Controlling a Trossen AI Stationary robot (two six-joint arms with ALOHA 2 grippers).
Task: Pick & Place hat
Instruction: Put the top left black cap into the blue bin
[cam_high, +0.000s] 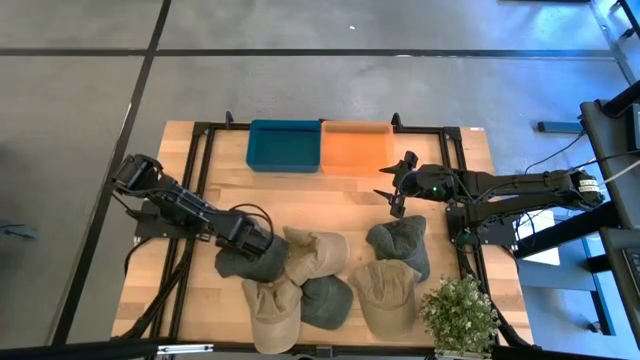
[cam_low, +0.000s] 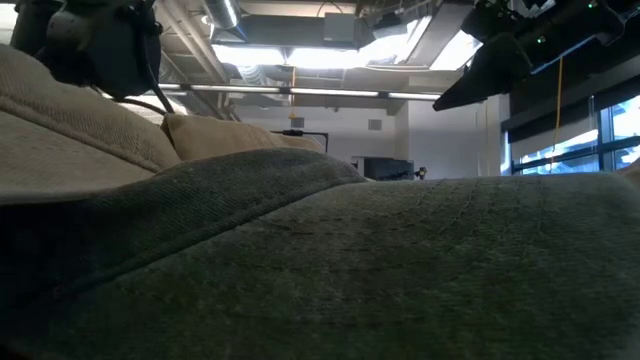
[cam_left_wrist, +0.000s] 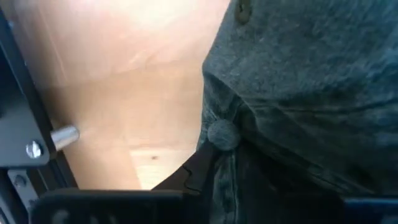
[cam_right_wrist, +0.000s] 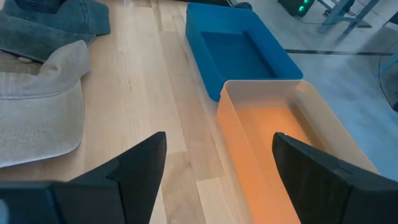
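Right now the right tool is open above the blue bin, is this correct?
Not quite. The right tool is open, but it hangs by the orange bin, not above the blue bin. The high view shows this.

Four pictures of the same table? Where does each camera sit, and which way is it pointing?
High view: above the table, looking straight down; both arms show, the left claw on a dark green hat, the right claw open near the orange bin.
Low view: at table height, looking level; hat fabric fills it.
Left wrist view: on the left arm, pressed close to the dark green hat.
Right wrist view: on the right arm, looking past its own open fingers at the blue bin and the orange bin.
The high and right wrist views share both bins.
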